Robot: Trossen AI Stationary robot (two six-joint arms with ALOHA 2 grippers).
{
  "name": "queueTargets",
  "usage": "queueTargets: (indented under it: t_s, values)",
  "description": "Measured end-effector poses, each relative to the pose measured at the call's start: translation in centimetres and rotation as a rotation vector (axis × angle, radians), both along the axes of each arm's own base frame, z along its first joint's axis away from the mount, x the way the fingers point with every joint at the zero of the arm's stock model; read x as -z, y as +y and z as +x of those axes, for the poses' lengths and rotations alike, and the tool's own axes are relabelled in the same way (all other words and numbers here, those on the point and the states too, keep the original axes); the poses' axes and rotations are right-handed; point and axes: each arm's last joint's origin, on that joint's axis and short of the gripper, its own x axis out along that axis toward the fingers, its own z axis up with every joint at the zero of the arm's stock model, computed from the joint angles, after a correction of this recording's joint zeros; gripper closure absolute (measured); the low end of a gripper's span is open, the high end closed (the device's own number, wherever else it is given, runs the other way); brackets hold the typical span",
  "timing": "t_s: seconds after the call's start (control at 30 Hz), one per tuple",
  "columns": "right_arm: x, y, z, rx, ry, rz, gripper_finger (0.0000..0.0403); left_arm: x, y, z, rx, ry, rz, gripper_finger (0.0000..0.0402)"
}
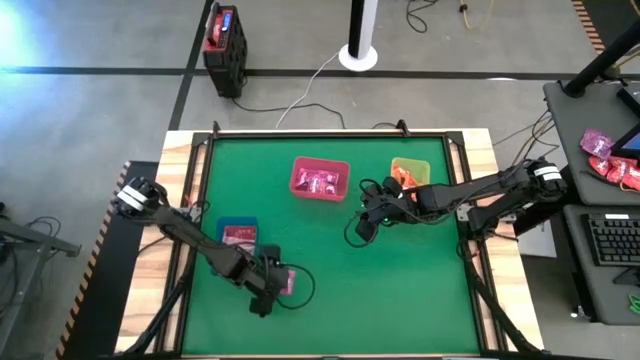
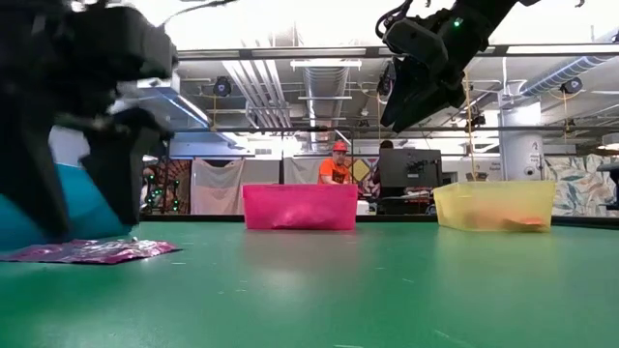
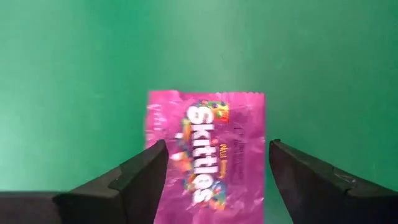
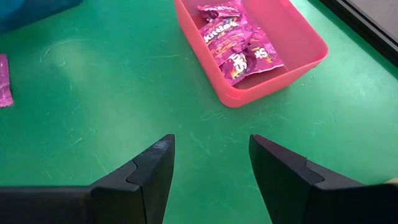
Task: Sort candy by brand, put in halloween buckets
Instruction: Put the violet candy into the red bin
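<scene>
Near the table's (image 1: 330,320) front edge, left of middle, the left tool (image 3: 214,180) hangs over a pink candy packet (image 3: 208,152) lying flat, fingers apart on either side of it. It looks light, thin, crinkly and slippery; pinching across its narrow width should hold best. Just behind sits the blue bin (image 1: 237,232). Farther back, the right tool (image 4: 211,177) hovers empty with fingers spread, near the pink bin (image 1: 320,180) of matching packets and the green bin (image 1: 410,172).

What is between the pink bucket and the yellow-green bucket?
Just bare green table. The low view shows an empty gap between the pink bucket and the yellow-green bucket. The right hand hangs open above that gap, touching nothing.
</scene>
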Motion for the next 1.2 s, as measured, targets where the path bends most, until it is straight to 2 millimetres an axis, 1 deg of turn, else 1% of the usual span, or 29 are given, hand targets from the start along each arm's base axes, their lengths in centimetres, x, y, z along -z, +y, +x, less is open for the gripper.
queueTargets:
  t_s: [0.1,0.17,0.23,0.37,0.47,0.67,0.8,0.97,1.2]
  values:
    - [0.0,0.0,0.0,0.001,0.0,0.001,0.0202,-1.1,-0.1,-0.2,-0.02,0.028,0.073,0.014]
    - [0.0,0.0,0.0,0.002,-0.001,0.001,0.0202,-1.0,-0.2,-0.3,-0.023,0.051,0.112,0.014]
    - [0.0,0.0,0.0,0.002,-0.001,0.001,0.0202,-0.9,-0.3,-0.3,-0.02,0.041,0.109,0.014]
    - [0.0,0.0,0.0,0.002,-0.001,0.001,0.0202,0.3,0.1,-0.7,-0.025,0.038,0.108,0.014]
    - [0.0,0.0,0.0,0.002,-0.001,0.001,0.0202,0.9,0.2,-0.6,-0.034,-0.012,0.065,0.014]
    - [0.0,0.0,0.0,0.003,-0.001,0.001,0.0202,2.2,0.8,-1.0,-0.062,-0.04,-0.007,0.0147]
    - [0.0,0.0,0.0,0.003,-0.002,0.001,0.0202,2.5,0.9,-1.1,-0.067,-0.052,-0.022,0.018]
    - [0.0,0.0,0.0,0.003,-0.002,0.001,0.0202,2.5,0.9,-1.1,-0.058,-0.051,-0.02,0.0242]
    - [0.0,0.0,0.0,0.003,-0.008,0.002,0.0202,2.4,0.7,-0.9,-0.011,-0.088,-0.006,0.0318]
